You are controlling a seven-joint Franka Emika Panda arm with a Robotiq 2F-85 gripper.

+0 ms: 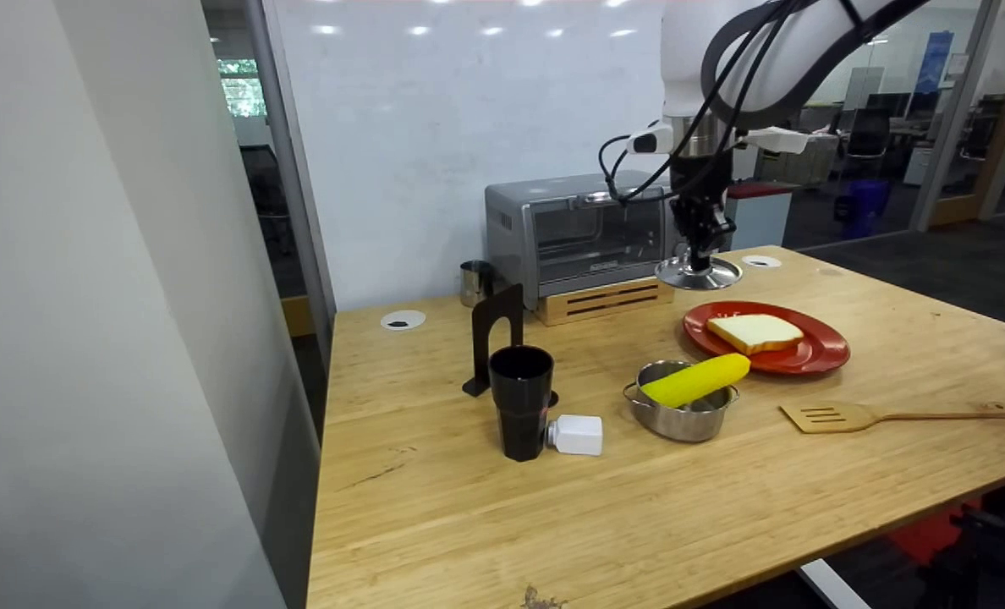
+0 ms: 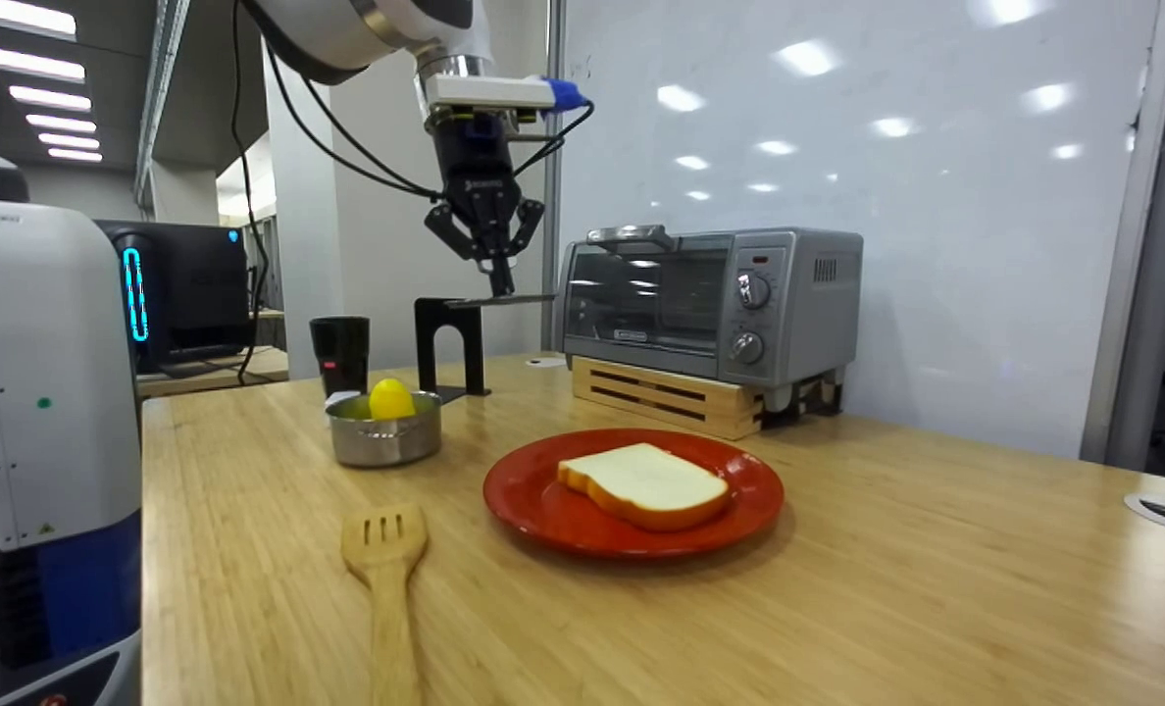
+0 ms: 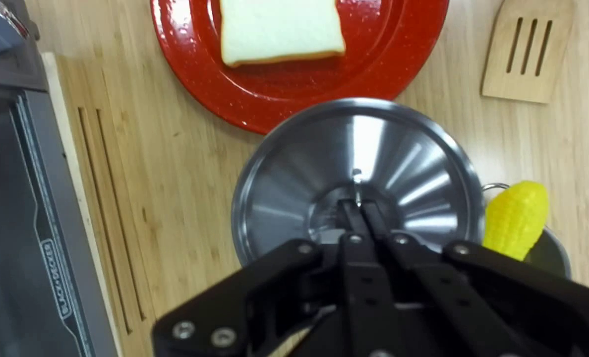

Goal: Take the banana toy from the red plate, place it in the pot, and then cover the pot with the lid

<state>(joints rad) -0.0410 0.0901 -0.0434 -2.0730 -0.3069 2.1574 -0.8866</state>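
The lid (image 1: 676, 276) is a round silvery disc held level in the air. My gripper (image 3: 359, 204) is shut on the lid's handle, also in both exterior views (image 1: 700, 262) (image 2: 501, 286). The lid (image 3: 289, 178) fills the middle of the wrist view. The low steel pot (image 1: 680, 425) stands on the table, apart from and below the lid. The banana toy, bright yellow with a bumpy surface, leans in the pot, one end sticking out over the rim. The red plate (image 2: 533, 510) holds only a pale bread slice (image 2: 646, 482).
A wooden spatula (image 1: 841, 416) lies beside the plate. A toaster oven (image 2: 661, 304) stands on a wooden base (image 2: 661, 392) at the back. A black cup (image 1: 522, 410), a white bottle (image 1: 577, 435) and a black stand (image 1: 480, 338) are near the pot.
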